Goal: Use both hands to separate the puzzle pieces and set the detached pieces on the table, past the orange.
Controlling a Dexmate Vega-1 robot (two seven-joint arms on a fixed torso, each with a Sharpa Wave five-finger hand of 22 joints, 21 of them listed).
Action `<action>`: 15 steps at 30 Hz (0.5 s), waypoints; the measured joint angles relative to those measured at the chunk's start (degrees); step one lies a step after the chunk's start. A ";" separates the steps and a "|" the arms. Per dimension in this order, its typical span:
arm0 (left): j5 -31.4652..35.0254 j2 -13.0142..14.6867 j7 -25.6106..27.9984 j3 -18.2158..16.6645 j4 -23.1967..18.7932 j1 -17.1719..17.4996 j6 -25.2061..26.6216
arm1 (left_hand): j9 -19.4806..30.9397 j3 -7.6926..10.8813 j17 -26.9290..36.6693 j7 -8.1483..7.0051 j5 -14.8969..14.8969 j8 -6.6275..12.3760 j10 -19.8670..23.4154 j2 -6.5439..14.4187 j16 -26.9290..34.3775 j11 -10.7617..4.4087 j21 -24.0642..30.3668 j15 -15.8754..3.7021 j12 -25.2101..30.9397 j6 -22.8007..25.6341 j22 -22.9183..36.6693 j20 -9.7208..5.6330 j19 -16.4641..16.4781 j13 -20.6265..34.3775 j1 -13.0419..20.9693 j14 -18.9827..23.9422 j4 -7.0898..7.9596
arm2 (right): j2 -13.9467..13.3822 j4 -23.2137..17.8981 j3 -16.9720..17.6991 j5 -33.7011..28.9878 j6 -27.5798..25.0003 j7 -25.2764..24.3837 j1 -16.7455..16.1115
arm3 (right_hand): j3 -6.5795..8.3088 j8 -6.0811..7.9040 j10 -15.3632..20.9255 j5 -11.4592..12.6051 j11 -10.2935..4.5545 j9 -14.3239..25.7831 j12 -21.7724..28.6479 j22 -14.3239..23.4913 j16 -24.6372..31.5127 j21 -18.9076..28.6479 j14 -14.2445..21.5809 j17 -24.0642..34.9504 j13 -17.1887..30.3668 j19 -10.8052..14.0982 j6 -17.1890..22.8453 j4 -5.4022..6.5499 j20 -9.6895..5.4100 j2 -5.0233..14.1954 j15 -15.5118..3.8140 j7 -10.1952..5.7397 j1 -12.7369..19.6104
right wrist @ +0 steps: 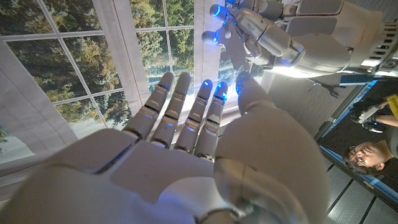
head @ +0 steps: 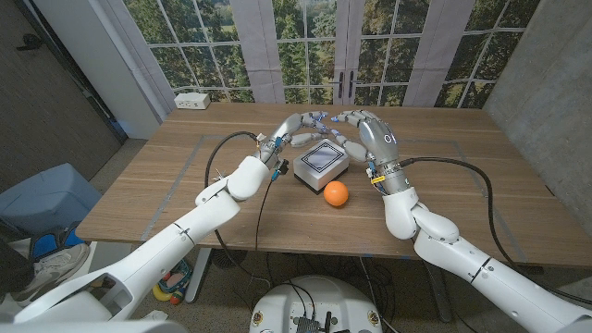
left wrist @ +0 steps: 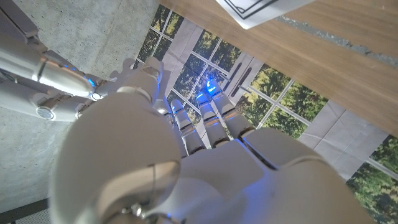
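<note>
Your puzzle (head: pixel 321 161), a white-framed square block with a black line border on its top, sits at the middle of the head view on the wooden table (head: pixel 444 199). The orange (head: pixel 336 193) lies just below and right of it in the frame, close to its lower right corner but apart from it.

Your left hand (head: pixel 298 129) is above and left of the puzzle in the head view, fingers stretched toward the upper middle of the frame. Your right hand (head: pixel 367 129) is above and right of the puzzle, fingers reaching leftward toward the left hand's fingertips. The two sets of fingertips come near each other above the puzzle's far edge. Both hands have their fingers spread and nothing in them; whether any fingertip touches the puzzle cannot be told from this view.

In the left wrist view your left hand (left wrist: pixel 205 162) shows its palm side, fingers extended and apart, with a white corner of the puzzle (left wrist: pixel 261 9) at the top edge of the frame. In the right wrist view your right hand (right wrist: pixel 186 155) also shows extended fingers, and the left hand (right wrist: pixel 273 34) is at the upper right.

A white power strip (head: pixel 192 100) lies at the upper left corner of the table. A person (right wrist: pixel 367 155) is at the lower right edge of the right wrist view.
</note>
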 measured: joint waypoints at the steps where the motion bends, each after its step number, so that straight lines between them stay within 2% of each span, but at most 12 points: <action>1: -0.88 0.03 -0.83 0.00 -0.04 -0.06 0.40 | -0.01 0.00 0.00 0.14 0.00 0.00 0.00 0.00 0.00 0.00 0.00 -0.02 0.00 0.14 0.00 0.00 0.00 0.00 0.00 -0.02 0.00 | 0.24 0.45 -0.17 -0.06 0.29 -0.67 0.22 | 0.00 0.07 0.23 0.00 -0.17 0.00 0.16 0.00 0.25 0.01 0.05 0.10 0.11 0.18 0.34 0.00 -0.18 0.00 0.04 -0.09 0.00; 5: -2.50 0.22 -2.23 0.01 -0.29 -0.47 1.15 | -0.06 -0.16 -0.22 0.32 0.00 0.00 -0.23 0.00 0.00 -0.23 0.00 -0.07 0.00 0.27 0.00 0.00 0.00 0.00 0.00 -0.56 0.15 | 0.76 1.47 -0.50 -0.11 1.07 -2.38 0.65 | -0.23 0.61 1.26 0.00 -0.38 0.27 0.60 0.27 0.64 0.44 0.93 0.43 0.50 0.79 1.40 0.24 0.03 0.00 -0.11 -0.17 0.00; 7: -3.07 0.27 -2.72 0.05 -0.30 -0.60 1.40 | -0.06 -0.16 -0.14 0.55 0.00 0.00 -0.68 0.00 0.00 -0.15 0.00 -0.07 0.00 0.04 0.00 0.09 -0.09 0.00 0.00 -0.56 0.15 | 1.06 1.92 -0.64 0.03 1.32 -2.96 0.85 | -0.63 0.82 1.60 0.00 -0.03 0.27 0.81 0.28 1.14 0.44 1.87 0.70 0.72 0.79 1.58 0.38 0.03 0.00 -0.01 -0.27 0.00; 9: -3.07 0.32 -2.72 0.14 -0.31 -0.74 1.40 | -0.06 -0.16 -0.12 0.62 0.00 0.00 -0.73 0.00 0.00 -0.10 0.00 -0.07 0.00 -0.02 0.00 0.31 -0.31 0.00 0.00 -0.56 0.15 | 1.06 1.92 -0.64 0.46 1.45 -3.36 0.85 | -1.38 1.02 2.28 -0.11 0.63 0.27 1.37 0.28 1.84 0.78 2.70 1.17 1.11 0.79 2.30 0.75 0.03 -0.01 -0.02 0.44 -0.02; 10: -3.73 0.33 -3.17 0.19 -0.31 -0.80 1.59 | -0.06 -0.16 -0.12 0.62 0.00 0.00 -0.75 -0.01 0.00 -0.08 0.00 -0.07 0.00 -0.02 0.00 0.31 -0.31 0.00 0.00 -0.56 0.15 | 2.07 2.85 -0.92 0.86 1.45 -3.47 1.19 | -1.74 1.16 2.81 -0.32 0.76 0.27 1.48 0.28 2.19 0.88 3.20 1.45 1.31 0.79 2.64 0.90 0.03 -0.02 -0.09 0.78 -0.03; 11: -3.73 0.33 -3.16 0.21 -0.31 -0.81 1.59 | -0.06 -0.16 -0.12 0.61 0.00 0.00 -1.15 -0.01 0.00 -0.11 0.00 -0.07 0.00 -0.02 0.01 0.31 -0.31 0.00 0.00 -0.55 0.15 | 2.26 2.93 -0.93 1.35 1.38 -3.53 1.19 | -1.97 1.28 3.10 -0.34 1.05 0.35 1.72 0.27 2.48 0.88 3.61 1.72 1.53 0.79 2.97 1.03 0.03 -0.69 -0.13 1.12 -0.70; 13: -3.71 0.33 -3.11 0.30 -0.23 -0.93 1.49 | -0.06 -0.16 -0.12 0.59 0.00 0.00 -1.24 -0.01 0.00 -0.20 0.00 0.10 0.00 -0.05 0.00 0.31 -0.31 0.00 0.00 -0.73 0.15 | 2.53 3.02 -0.93 1.93 1.23 -3.52 1.19 | -2.27 1.54 3.63 -0.34 1.58 0.54 2.15 0.27 2.94 0.88 4.02 2.23 1.89 0.77 3.78 1.34 0.05 -0.91 -0.09 1.25 -0.92; 15: -3.64 0.33 -2.87 0.33 -0.02 -1.03 0.96 | -0.06 -0.30 -0.12 0.27 0.00 0.00 -1.44 -0.01 0.00 -0.01 0.00 0.05 0.00 -0.34 0.01 0.31 -0.31 0.01 0.00 -0.78 0.29 | 3.07 3.05 -0.93 2.72 1.01 -3.27 1.17 | -2.28 1.71 4.31 -0.34 1.44 0.54 2.52 0.27 3.35 1.19 4.33 2.63 2.22 0.57 4.10 1.35 0.25 -0.91 -0.22 1.43 -0.93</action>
